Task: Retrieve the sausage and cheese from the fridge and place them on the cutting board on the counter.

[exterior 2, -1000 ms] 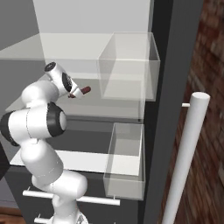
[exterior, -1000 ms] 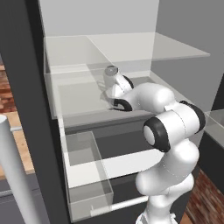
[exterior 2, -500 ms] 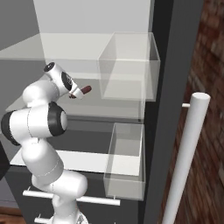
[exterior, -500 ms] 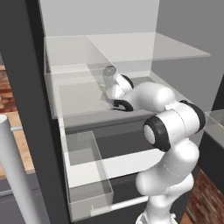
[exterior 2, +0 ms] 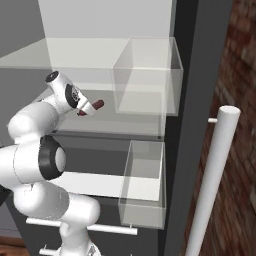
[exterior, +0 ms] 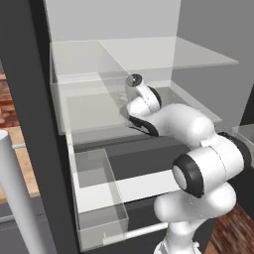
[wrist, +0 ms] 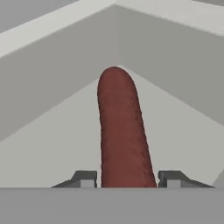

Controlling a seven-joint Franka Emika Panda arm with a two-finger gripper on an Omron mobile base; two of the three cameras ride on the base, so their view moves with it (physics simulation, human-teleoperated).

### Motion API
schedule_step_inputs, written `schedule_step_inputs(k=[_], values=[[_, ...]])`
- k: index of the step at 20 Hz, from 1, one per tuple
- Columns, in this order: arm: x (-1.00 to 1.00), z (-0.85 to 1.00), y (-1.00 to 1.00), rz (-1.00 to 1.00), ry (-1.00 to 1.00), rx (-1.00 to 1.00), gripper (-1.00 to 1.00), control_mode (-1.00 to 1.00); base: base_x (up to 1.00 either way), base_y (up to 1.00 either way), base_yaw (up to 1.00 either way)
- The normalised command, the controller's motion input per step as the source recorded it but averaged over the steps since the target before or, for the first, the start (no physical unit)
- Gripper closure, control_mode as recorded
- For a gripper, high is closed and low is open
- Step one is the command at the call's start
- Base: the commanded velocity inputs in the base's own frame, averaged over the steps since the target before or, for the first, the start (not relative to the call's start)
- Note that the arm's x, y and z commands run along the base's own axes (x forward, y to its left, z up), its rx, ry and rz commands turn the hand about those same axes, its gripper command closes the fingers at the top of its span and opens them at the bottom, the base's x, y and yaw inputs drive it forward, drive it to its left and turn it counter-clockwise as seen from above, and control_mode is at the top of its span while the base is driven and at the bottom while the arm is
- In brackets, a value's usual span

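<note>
Gripper (wrist: 127, 179) reaching into open fridge (exterior 2: 185, 60) above middle glass shelf (exterior: 89, 111). Jaws partly closed, 2 fingertips (wrist: 85, 178) flanking near end of sausage (wrist: 121, 131); contact with sides not clear. Sausage pointing out from gripper toward far white interior corner.

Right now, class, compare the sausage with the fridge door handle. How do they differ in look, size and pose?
Colour: the sausage is dark reddish-brown; the handle is pale grey.
Size: the sausage is short and stubby; the handle is a long bar.
Pose: the sausage sticks out roughly level from between the fingers of the hand; the handle stands nearly upright on the door.
Shared: both are round, rod-like shapes.
</note>
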Motion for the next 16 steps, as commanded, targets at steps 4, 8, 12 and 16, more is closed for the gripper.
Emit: schedule_step_inputs(k=[4,8,12,16], values=[[-1.0,0.27,-0.31,0.11,-0.01,0.0,1.0,-1.0,0.0,0.0,0.0],[-1.0,0.5,-0.25,0.11,-0.11,0.0,1.0,-1.0,0.0,0.0,0.0],[-1.0,0.67,-0.22,0.14,-0.2,-0.01,1.0,-1.0,0.0,0.0,0.0],[-1.0,0.65,-0.11,0.25,-0.08,0.0,1.0,-1.0,0.0,0.0,0.0]])
